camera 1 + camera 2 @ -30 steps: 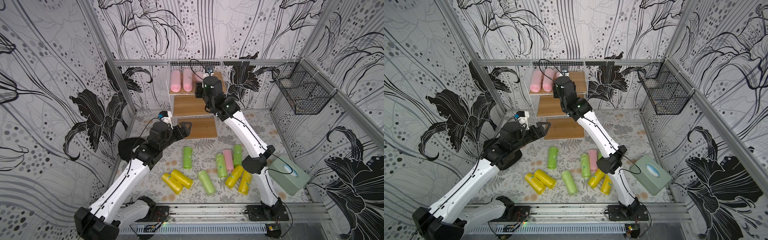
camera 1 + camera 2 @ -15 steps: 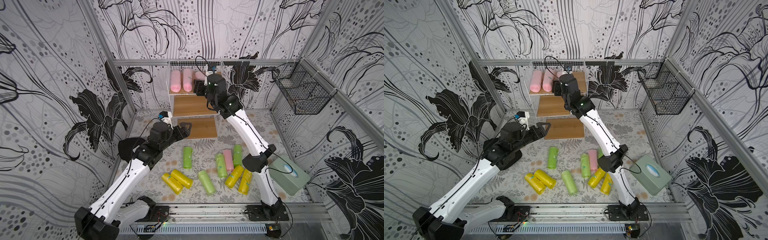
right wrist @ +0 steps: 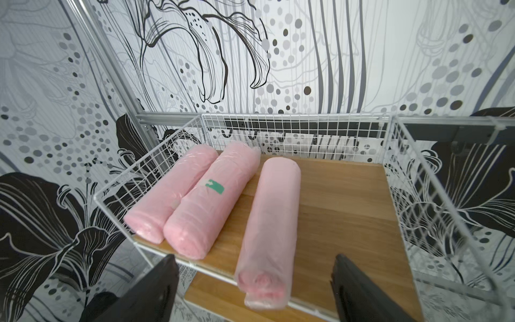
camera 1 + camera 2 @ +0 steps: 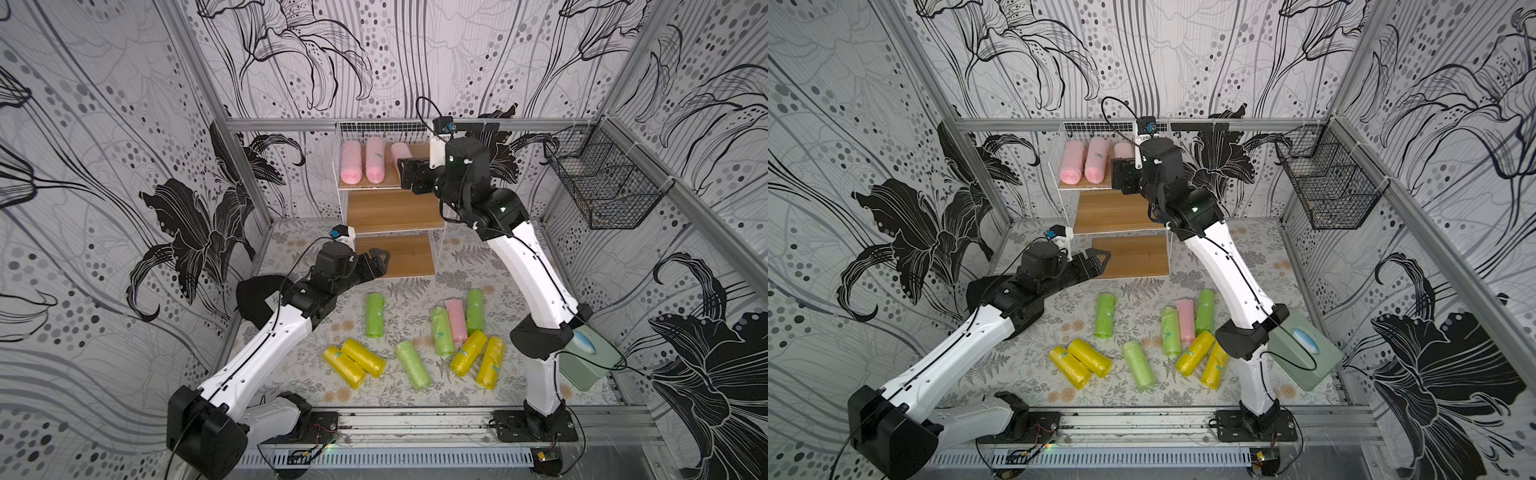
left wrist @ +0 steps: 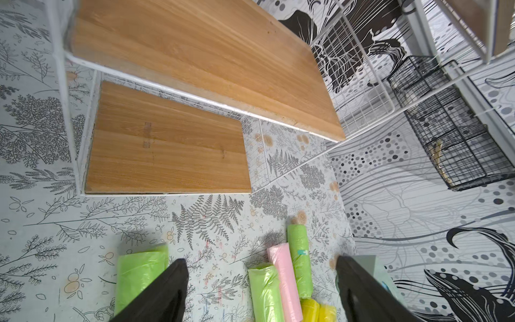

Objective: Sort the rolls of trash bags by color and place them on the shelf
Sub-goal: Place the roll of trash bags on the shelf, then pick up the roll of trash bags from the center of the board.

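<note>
The shelf stands at the back wall. Three pink rolls lie on its top board: two side by side, and a third apart from them. My right gripper is open just in front of that third roll, its fingers wide of it on both sides. My left gripper hangs open and empty near the bottom board. On the floor lie one pink roll, several green rolls and several yellow rolls.
A black wire basket hangs on the right wall. A grey-green tissue box sits by the right arm's base. The shelf's middle board and bottom board carry nothing.
My right gripper has opened and let go of the third pink roll, which now rests on the top board; it has drawn back a little. The left arm has hardly moved.
</note>
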